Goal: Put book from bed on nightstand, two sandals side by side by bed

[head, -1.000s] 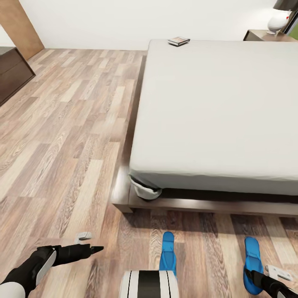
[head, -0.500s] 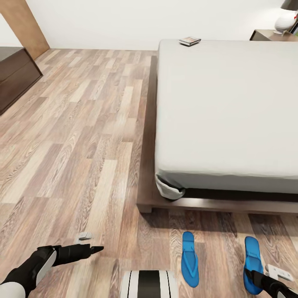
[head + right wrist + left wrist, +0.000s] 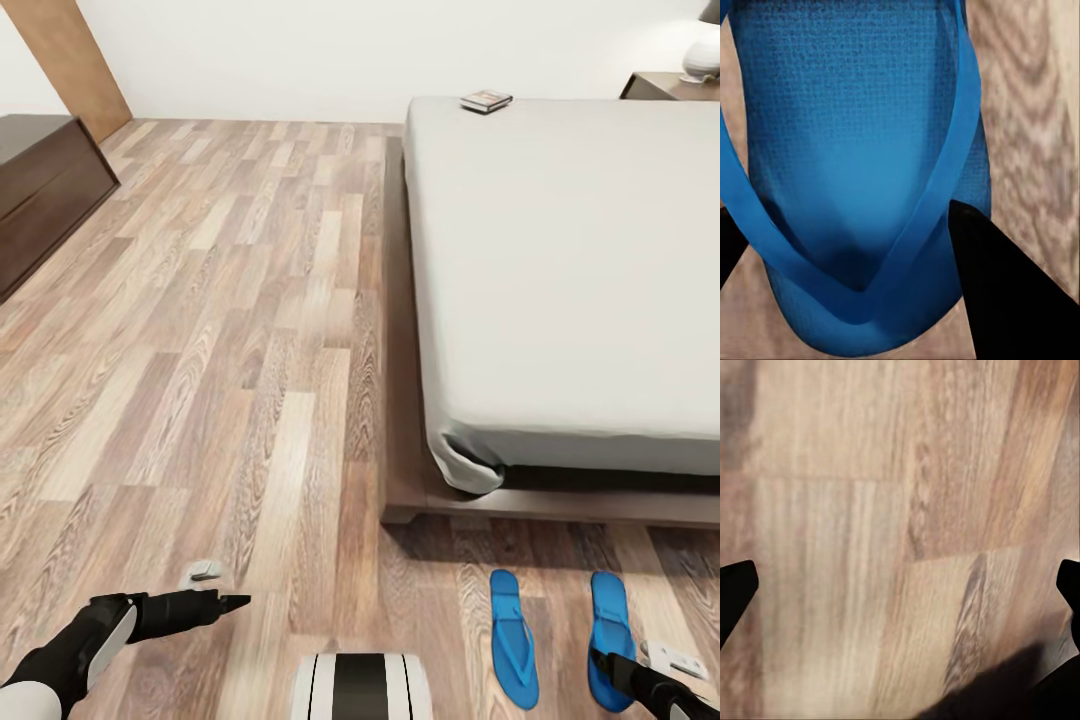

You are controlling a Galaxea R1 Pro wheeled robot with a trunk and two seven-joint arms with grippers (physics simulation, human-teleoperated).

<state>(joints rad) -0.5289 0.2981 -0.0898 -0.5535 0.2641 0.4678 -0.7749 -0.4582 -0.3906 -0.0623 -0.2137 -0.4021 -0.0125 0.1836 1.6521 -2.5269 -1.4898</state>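
1. Step in hand: setting the sandals. The right gripper (image 3: 847, 247) holds one sandal (image 3: 610, 635) off the floor (image 3: 250, 330), in front of the foot edge of the bed (image 3: 570, 270), near the bed's left foot corner.
2. Right fingers (image 3: 1001, 285): clenched on that sandal; in the right wrist view a dark finger presses against the sole beside the thong strap.
3. Second sandal (image 3: 513, 635): flat on the floor, just beside the held one, roughly parallel to it and pointing toward the foot edge of the bed. The two do not touch.
4. Left gripper (image 3: 215, 590): released, grasping nothing, hovering over bare floor well apart from the bed. The left wrist view shows both fingers spread wide over the planks.
5. Book (image 3: 487, 100): on the mattress at the far left corner of the bed, untouched.
6. Nightstand (image 3: 672, 86): past the far right corner of the bed, carrying a white lamp (image 3: 703, 50).
7. Next move, as judged: lower the held sandal onto the floor level with its mate, toes in line, and release. The pair seems almost set.
8. Remaining: the book step, not yet begun; it calls for a trip along the bed's side edge.
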